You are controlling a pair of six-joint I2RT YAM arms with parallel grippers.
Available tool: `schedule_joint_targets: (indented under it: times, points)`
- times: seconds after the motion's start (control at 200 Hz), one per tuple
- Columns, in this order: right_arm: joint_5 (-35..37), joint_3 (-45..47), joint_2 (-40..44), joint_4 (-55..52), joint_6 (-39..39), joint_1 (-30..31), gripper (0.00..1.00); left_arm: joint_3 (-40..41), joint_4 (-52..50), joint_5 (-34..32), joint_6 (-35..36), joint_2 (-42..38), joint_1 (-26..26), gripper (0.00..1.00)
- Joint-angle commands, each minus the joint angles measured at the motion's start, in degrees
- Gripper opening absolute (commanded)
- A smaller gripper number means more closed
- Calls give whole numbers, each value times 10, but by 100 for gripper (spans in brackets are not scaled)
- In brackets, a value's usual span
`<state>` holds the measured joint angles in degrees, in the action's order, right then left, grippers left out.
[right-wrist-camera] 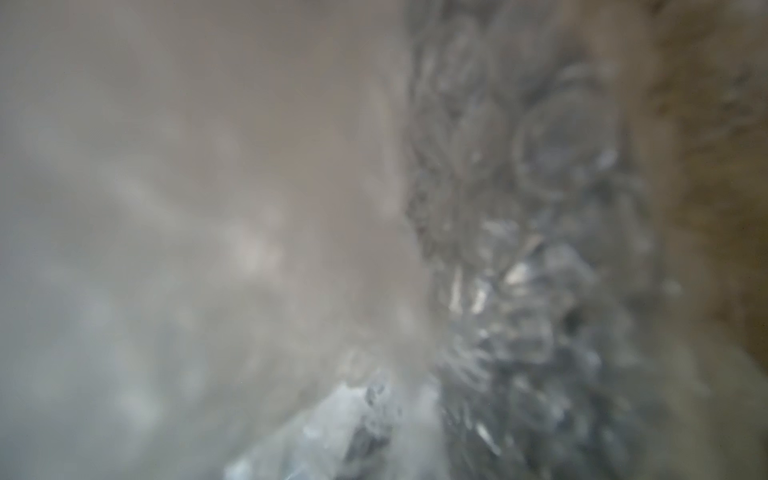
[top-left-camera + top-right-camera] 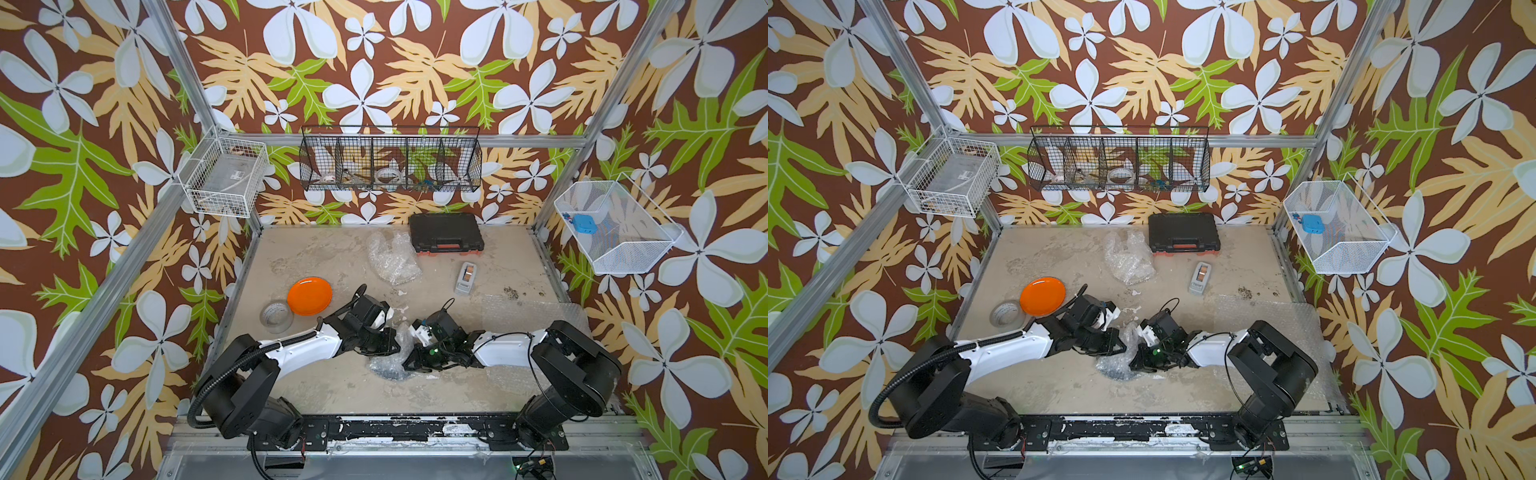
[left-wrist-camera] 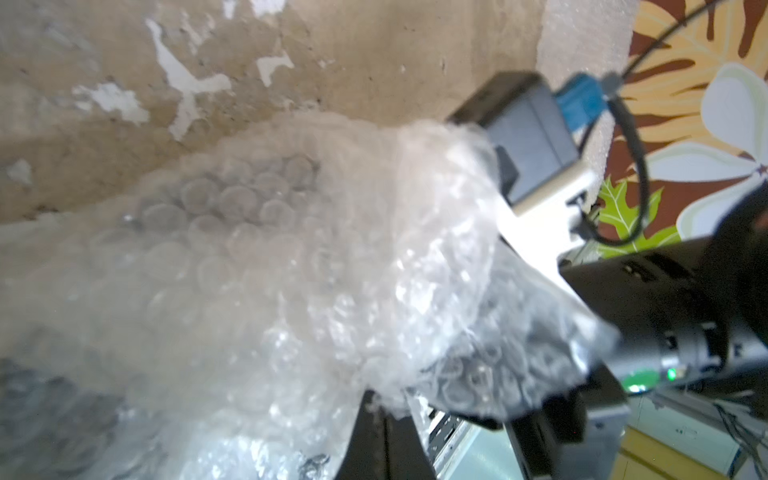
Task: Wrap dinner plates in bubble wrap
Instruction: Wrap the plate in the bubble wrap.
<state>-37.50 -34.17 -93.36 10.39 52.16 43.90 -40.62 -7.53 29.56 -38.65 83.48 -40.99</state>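
Observation:
A crumpled bubble wrap (image 2: 386,365) (image 2: 1115,365) bundle lies at the table's front middle, and a dark plate shows through it near the table. My left gripper (image 2: 392,338) (image 2: 1119,338) (image 3: 372,399) is shut on a raised fold of this wrap (image 3: 291,270). From the other side, my right gripper (image 2: 409,363) (image 2: 1136,361) is shut on the same bundle. The right wrist view is filled with blurred wrap (image 1: 519,291) that hides the jaws. An orange plate (image 2: 309,296) (image 2: 1042,296) lies bare to the left, beyond my left arm.
A tape roll (image 2: 276,317) stands beside the orange plate. A second crumpled wrap bundle (image 2: 392,257) lies at the back, next to a black case (image 2: 446,232). A grey dispenser (image 2: 466,277) and a flat bubble wrap sheet (image 2: 536,316) are on the right. Wire baskets hang on the walls.

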Motion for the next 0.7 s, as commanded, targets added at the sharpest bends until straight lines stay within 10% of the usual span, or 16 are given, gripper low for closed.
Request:
schedule_joint_targets:
  times: [0.0, 0.355, 0.696]
  points:
    - [3, 2, -6, 18, 17, 0, 0, 33, -4, 60, 6, 14, -4, 0]
    - [57, -31, 45, -98, -22, 0, 0, 61, -26, -14, 61, 156, -8, 0]
    - [132, -123, 118, -239, -68, 1, 51, 74, -26, -36, 54, 167, -8, 0]
